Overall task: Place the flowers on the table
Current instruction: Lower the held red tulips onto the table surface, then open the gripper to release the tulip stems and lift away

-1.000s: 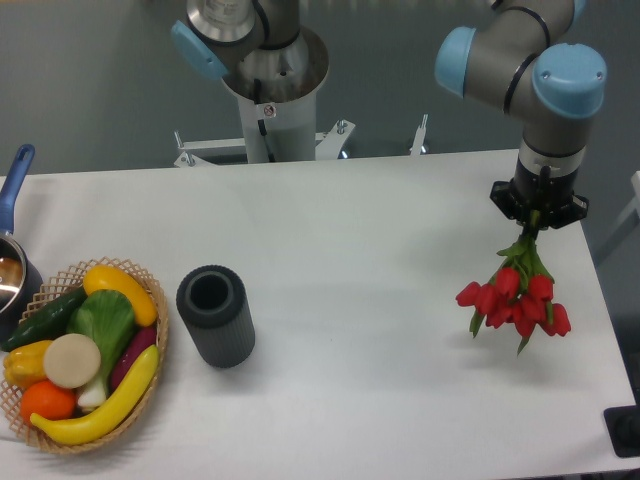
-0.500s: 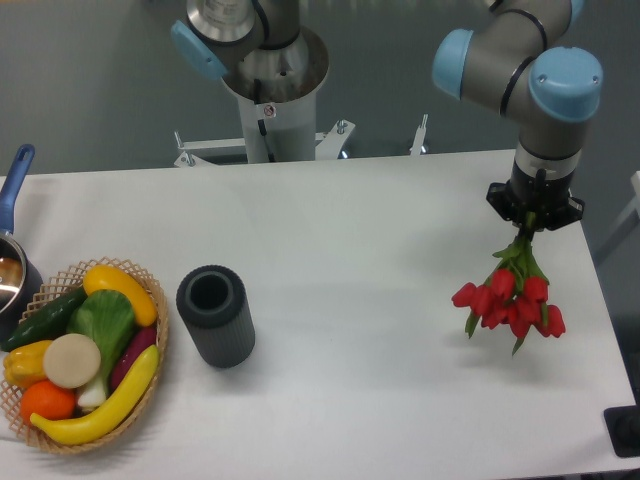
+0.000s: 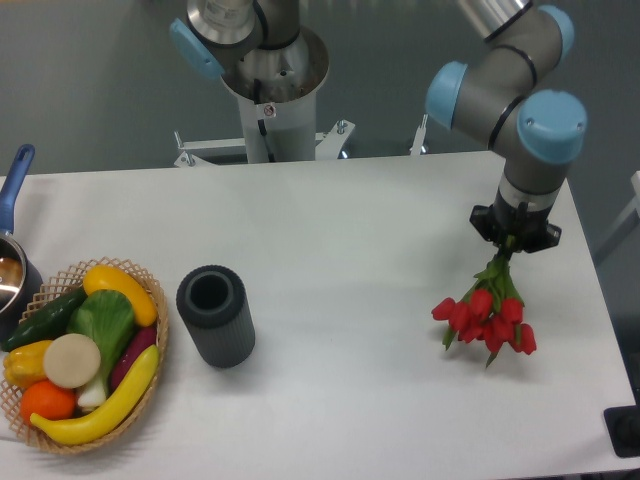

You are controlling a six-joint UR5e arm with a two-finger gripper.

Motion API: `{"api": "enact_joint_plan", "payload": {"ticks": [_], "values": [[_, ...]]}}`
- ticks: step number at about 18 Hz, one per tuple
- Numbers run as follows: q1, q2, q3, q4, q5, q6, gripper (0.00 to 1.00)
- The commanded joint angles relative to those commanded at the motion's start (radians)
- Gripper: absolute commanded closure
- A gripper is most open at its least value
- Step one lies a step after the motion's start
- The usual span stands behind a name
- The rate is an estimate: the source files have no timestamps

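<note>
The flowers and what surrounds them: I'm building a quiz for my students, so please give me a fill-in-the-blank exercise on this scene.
1. The end effector grips the flowers by their ____.
2. The blooms of the flowers are ____ in colour.
3. The dark cylinder stands beside the wicker ____ of produce.
4. The flowers hang over the ____ side of the table in the camera view.

Missing words: stems; red; basket; right
</note>
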Motion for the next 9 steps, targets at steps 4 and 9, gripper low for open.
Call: {"api": "enact_joint_plan", "payload": {"ticks": [4,9], "values": [[-0.008,-0.012,-0.023,0.005,0.000,-0.002,0.96],[-0.020,-0.021,-0.026,0.003,-0.011,-0.003,0.65]]}}
